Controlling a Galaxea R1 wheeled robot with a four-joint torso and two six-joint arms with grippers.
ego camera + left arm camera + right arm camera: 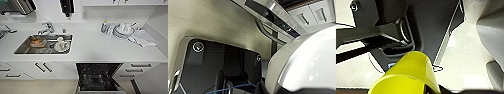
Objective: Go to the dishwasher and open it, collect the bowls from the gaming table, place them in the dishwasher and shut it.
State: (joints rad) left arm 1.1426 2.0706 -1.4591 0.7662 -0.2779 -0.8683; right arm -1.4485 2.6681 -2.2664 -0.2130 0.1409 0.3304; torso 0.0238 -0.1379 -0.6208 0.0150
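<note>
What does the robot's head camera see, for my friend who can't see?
The dishwasher stands open under a white counter. The sink at left holds dishes, and a stack of plates sits at the right, by the wall.

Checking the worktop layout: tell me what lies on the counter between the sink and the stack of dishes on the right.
In the head view, the white counter between the sink and the stack of dishes is bare. The open dishwasher sits below that stretch.

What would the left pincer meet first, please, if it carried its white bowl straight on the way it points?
Probably the dark plate with screws, seen just beyond the white bowl; depth is unclear.
</note>
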